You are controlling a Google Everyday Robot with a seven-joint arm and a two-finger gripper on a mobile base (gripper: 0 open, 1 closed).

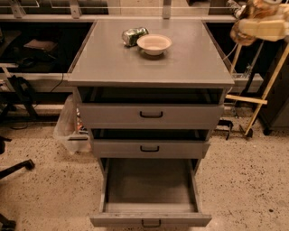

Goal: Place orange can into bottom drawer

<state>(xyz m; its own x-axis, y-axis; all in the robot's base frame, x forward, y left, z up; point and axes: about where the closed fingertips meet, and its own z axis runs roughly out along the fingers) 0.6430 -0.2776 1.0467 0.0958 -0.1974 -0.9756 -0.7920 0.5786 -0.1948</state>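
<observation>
Hanging blurred past the upper right corner of the grey surface, my tool is clamped on the orange can. The can shows only as a coppery smear against the tool, lifted clear of the surface. Well below the tool, and left of it in the camera view, the bottom drawer stands open. Also left of the tool, a white bowl sits just beside a green and silver can.

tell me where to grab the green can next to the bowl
Grip the green can across the middle of its round body, from straight above: it lies on its side with the bowl close at one end. The gripper is upper right, holding the orange can.
</observation>
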